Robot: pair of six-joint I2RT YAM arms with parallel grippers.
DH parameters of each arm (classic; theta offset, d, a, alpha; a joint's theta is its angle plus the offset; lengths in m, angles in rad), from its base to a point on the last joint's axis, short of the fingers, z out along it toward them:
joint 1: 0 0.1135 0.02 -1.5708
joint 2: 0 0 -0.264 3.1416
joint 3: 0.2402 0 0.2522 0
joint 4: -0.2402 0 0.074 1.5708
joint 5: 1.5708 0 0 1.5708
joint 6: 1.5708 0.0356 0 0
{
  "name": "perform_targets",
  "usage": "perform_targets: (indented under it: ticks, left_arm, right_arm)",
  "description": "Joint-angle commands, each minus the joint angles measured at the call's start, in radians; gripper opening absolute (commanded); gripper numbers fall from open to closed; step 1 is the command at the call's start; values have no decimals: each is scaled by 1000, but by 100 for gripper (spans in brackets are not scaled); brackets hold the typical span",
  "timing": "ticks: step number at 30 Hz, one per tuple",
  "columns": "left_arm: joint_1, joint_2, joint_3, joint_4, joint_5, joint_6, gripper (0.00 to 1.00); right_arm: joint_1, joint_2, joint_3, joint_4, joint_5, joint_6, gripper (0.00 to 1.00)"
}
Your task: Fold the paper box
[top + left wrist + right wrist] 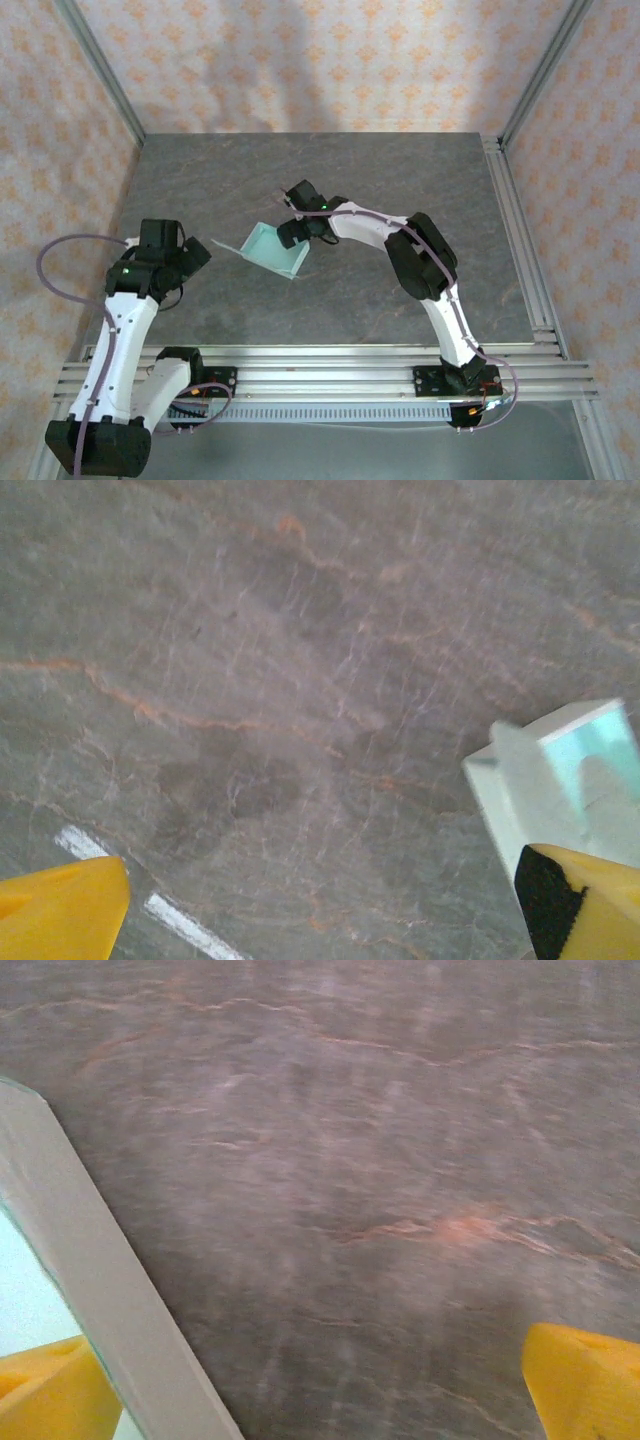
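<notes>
Paper box, partly folded with walls raised, sits mid-frame on the table. Left gripper beside it and right gripper at its right edge both gape, holding nothing. Next probably means gripping a loose flap.

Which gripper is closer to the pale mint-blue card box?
Right. The right gripper is open at the right edge of the pale mint-blue card box; the left gripper, open, sits apart to its left.

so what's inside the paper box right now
Only its own mint inner walls and floor show inside the paper box, with nothing lying in it. The right tool hangs over one corner, so that part is covered.
</notes>
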Motion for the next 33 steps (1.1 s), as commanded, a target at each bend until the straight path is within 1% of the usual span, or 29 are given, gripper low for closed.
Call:
perform_targets:
  ticks: [1,3,9,12,17,21,22,25,29,30,33]
  left_arm:
    - [6,18,-17,52,52,-21,100]
    - [5,46,-29,73,78,-12,100]
    - [-4,114,-76,165,139,-2,100]
    - [-41,176,-71,204,148,-1,100]
    - [-130,304,-36,278,142,-2,100]
    - [-181,422,9,363,157,3,99]
    - [-184,455,21,395,171,8,97]
    - [-185,565,75,466,213,29,86]
    - [-188,726,205,484,285,74,72]
    - [-189,760,237,482,303,85,70]
    - [-208,869,346,457,356,126,70]
  right_arm:
    - [-26,-13,24,-76,149,117,98]
    - [-43,-28,2,-91,174,164,97]
    - [-103,-129,-159,-21,171,266,94]
    - [-120,-181,-222,-11,168,278,93]
    - [-130,-314,-356,113,125,251,94]
    - [-166,-411,-447,190,125,281,93]
    - [-179,-425,-466,202,129,290,93]
    - [-227,-448,-512,215,137,318,93]
    - [-273,-463,-558,203,121,327,93]
    - [-278,-468,-567,203,121,325,93]
    - [-284,-486,-594,202,125,319,93]
